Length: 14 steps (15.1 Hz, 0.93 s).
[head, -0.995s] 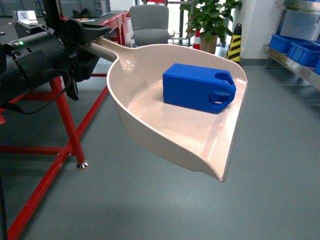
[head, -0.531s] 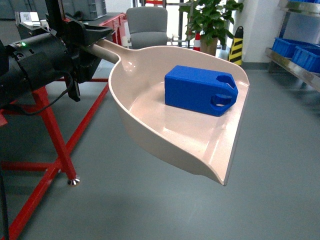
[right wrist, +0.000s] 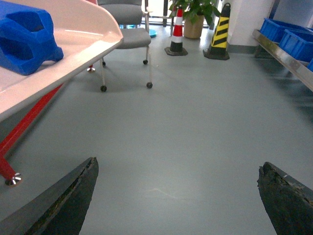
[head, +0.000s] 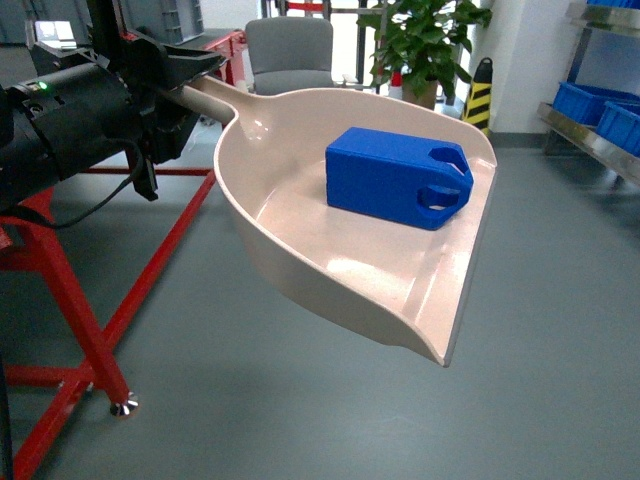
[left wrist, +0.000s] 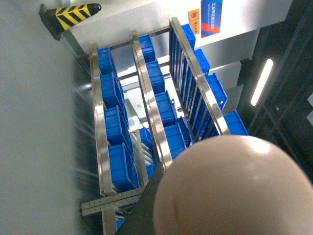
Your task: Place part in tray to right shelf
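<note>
The beige-pink tray (head: 330, 265) hangs in the air over the grey floor, and my left gripper (head: 183, 88) is shut on its handle at the upper left. The blue part (head: 397, 176) lies inside the tray near its back wall, lugs pointing right. In the left wrist view the tray's rounded underside (left wrist: 234, 186) fills the lower right. The right shelf (head: 592, 140), a steel rack, shows at the far right edge and is seen again, the right shelf (left wrist: 146, 105), holding blue crates. My right gripper (right wrist: 178, 171) is open over bare floor, below and right of the tray's lip (right wrist: 63, 58).
A red steel frame (head: 95, 335) stands on the left. A grey wheeled chair (head: 290, 50), a potted plant (head: 420, 40), a yellow-black bollard (head: 478, 90) and a striped cone (right wrist: 177, 29) stand behind. Blue crates (head: 590, 100) sit on the rack.
The background has slid: the red frame's foot moved left and down, the chair left, the rack further right. The tray and part keep their place in the view.
</note>
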{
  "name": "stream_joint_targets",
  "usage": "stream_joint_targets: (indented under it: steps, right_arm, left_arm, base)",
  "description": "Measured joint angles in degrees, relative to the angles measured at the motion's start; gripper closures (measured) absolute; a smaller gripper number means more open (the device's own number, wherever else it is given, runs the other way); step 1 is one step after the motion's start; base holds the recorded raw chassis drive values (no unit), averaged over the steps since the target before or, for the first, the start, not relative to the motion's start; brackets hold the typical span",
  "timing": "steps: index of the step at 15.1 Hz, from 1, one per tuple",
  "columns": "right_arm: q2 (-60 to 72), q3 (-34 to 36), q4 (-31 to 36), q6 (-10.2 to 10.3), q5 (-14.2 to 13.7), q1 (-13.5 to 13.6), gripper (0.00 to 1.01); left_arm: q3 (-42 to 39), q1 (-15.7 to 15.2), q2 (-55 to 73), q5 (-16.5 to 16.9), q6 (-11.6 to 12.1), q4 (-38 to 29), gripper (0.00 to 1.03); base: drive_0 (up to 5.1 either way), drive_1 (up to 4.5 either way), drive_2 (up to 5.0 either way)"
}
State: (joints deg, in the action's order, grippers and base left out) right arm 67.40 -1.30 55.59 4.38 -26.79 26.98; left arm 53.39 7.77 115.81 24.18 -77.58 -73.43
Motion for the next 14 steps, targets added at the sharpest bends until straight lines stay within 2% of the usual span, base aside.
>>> stream_joint_targets:
  steps: [3, 5, 8, 14]
  right_arm:
    - [0.13, -0.15, -0.24, 0.00, 0.02, 0.00, 0.03]
    - [0.02, -0.15, -0.24, 0.00, 0.02, 0.00, 0.03]
    - [0.00, -0.13, -0.17, 0.00, 0.00, 0.02, 0.03]
    - [0.00, -0.13, -0.20, 0.00, 0.00, 0.02, 0.03]
  left_arm:
    - [0.02, -0.28, 0.02, -0.26, 0.04, 0.31, 0.89]
    - [0.02, -0.68, 0.00, -0.50, -0.02, -0.13, 0.89]
    - [0.02, 0.63, 0.00, 0.24, -0.02, 0.07, 0.89]
    - [0.02, 0.02, 0.00, -0.11, -0.02, 0.13, 0.89]
  base:
    - [0.2, 4.52, -4.2]
    - [-2.1, -2.14, -2.1]
    - [-1.9, -1.87, -1.9]
    - [-1.6, -1.56, -1.6]
